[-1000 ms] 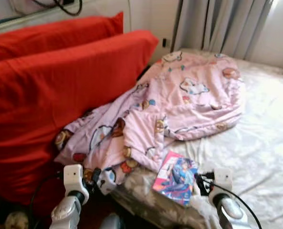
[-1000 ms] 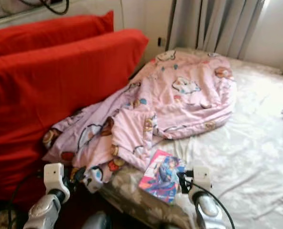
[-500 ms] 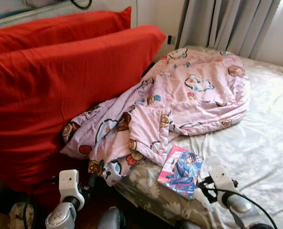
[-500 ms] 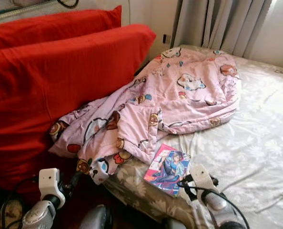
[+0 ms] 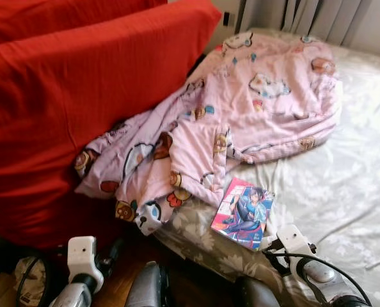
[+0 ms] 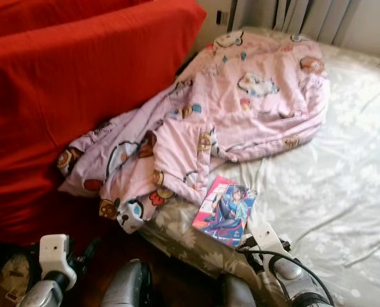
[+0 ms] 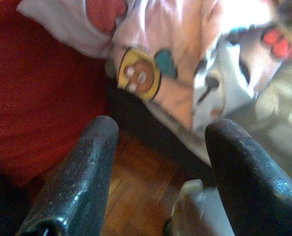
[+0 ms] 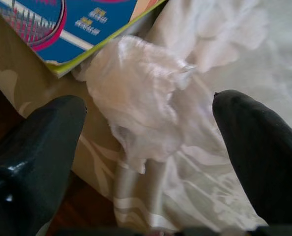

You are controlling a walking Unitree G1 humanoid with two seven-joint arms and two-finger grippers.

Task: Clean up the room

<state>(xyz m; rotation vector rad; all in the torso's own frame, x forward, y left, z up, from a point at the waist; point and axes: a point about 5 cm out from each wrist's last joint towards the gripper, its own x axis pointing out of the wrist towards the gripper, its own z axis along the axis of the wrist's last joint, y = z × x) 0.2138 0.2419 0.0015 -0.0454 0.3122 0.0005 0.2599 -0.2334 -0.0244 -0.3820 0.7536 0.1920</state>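
a pink cartoon-print blanket beside a red cushion; blue-and-pink book; crumpled white tissue between black fingers.

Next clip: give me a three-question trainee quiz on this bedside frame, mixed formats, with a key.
1. True or false: the comic book lies on the bed sheet, near the mattress edge.
2. Multiple choice: between the open fingers of the right gripper, what sits straight ahead? A) a crumpled white wad B) a red cushion C) a shoe
3. Fill in: the pink blanket spills off the bed against the ____ cushion, above the left gripper.

Key: 1 true; 2 A; 3 red.
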